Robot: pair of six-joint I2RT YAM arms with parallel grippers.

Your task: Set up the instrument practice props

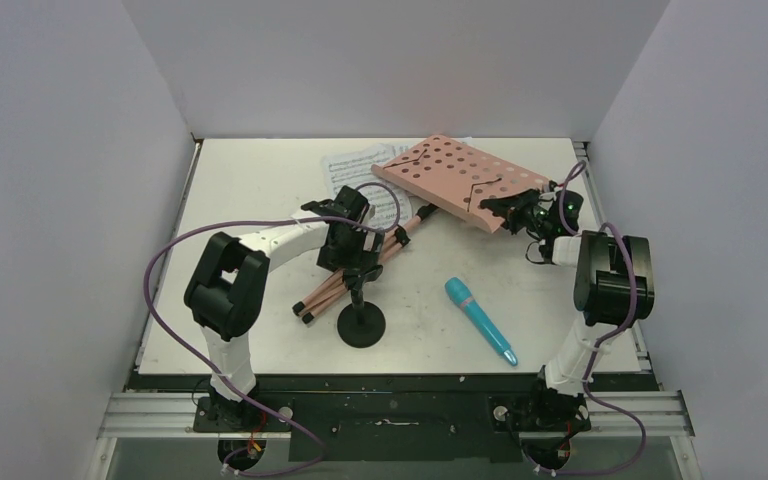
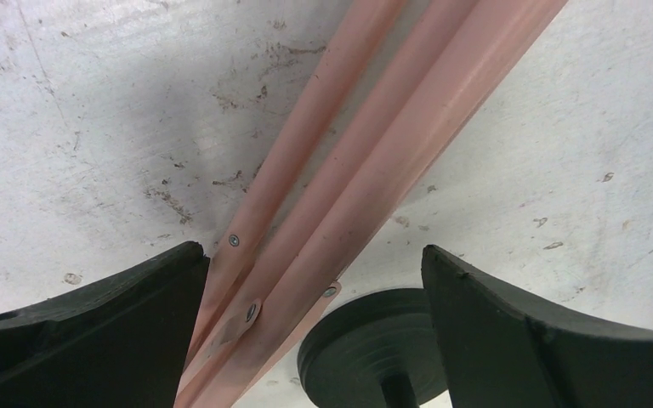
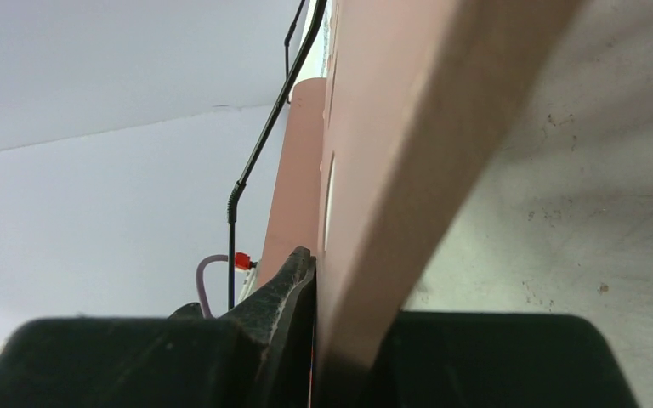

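White table (image 1: 420,330) is seen, scuffed and speckled with dark marks ahead of the left fingers (image 2: 93,331). It is enclosed on three sides by plain pale walls (image 1: 60,150). A metal rail (image 1: 150,415) is mounted behind the fingers, at the near edge.

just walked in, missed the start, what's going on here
The pink music stand is lying down on the table. The right gripper is shut on the edge of its perforated desk; the left gripper is open, straddling its folded legs. The sheet music lies partly under the stand. The teal microphone lies loose nearby, and the black mic stand stands upright beside the legs, empty.
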